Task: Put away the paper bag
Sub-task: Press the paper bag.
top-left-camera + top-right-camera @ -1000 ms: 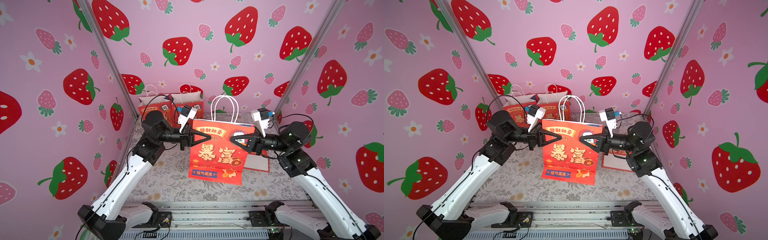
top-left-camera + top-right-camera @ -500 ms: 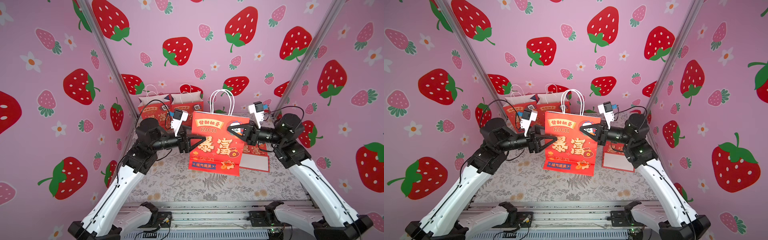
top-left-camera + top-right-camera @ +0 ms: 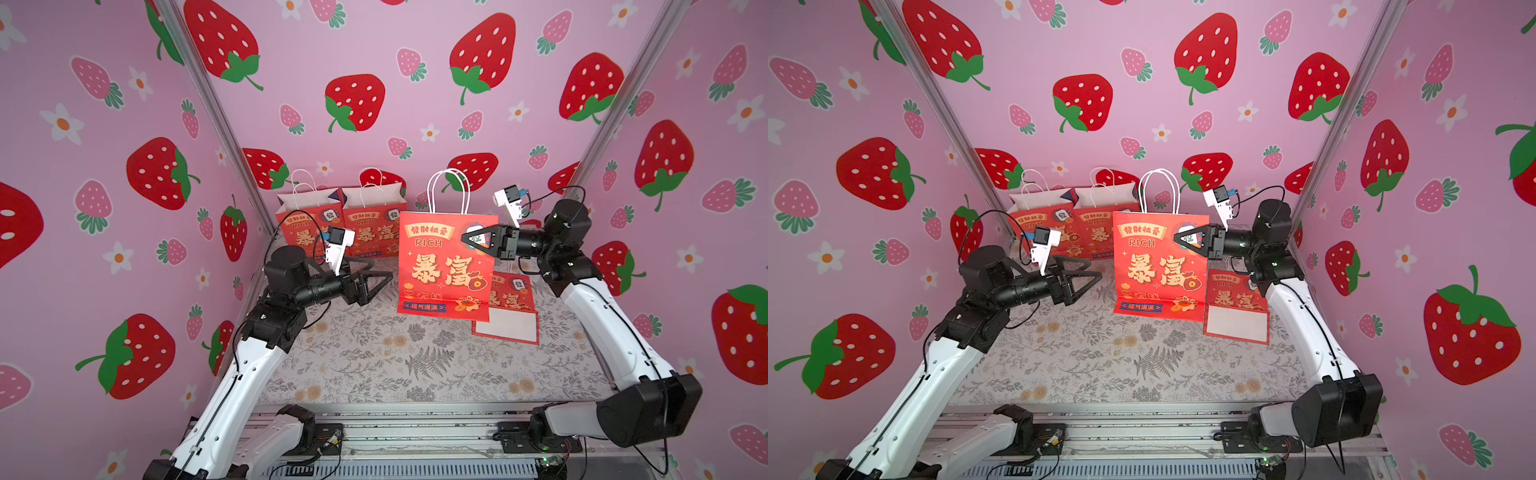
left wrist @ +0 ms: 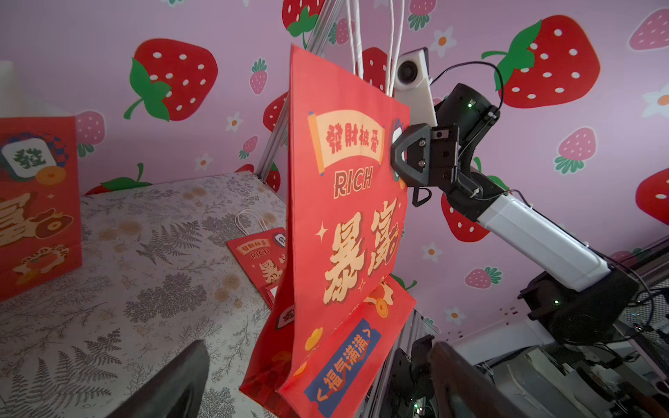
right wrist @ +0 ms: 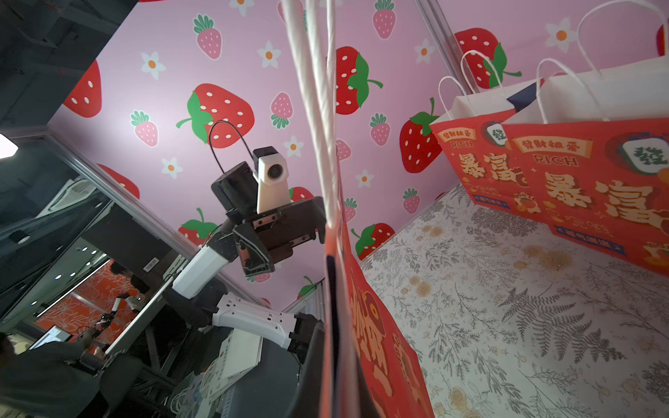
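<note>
The paper bag (image 3: 444,266) (image 3: 1158,266) is red with gold characters and white cord handles. It is folded flat and hangs upright over the middle of the table. My right gripper (image 3: 467,239) (image 3: 1179,239) is shut on its upper right edge; in the right wrist view the bag's edge (image 5: 338,325) runs straight between the jaws. My left gripper (image 3: 384,278) (image 3: 1094,270) stands open to the left of the bag, apart from it, holding nothing. In the left wrist view the bag (image 4: 347,217) hangs ahead of the spread fingers (image 4: 173,380).
Two opened red bags (image 3: 307,232) (image 3: 374,228) stand side by side against the back wall on the left. Another flat red bag (image 3: 507,307) lies on the floral tablecloth (image 3: 374,357), right of and behind the held one. Strawberry-print walls close in three sides.
My left gripper has let go of the bag's left edge, opened wide and drawn back to the left. The right gripper closed on the bag and carried it back, now hanging straight.
</note>
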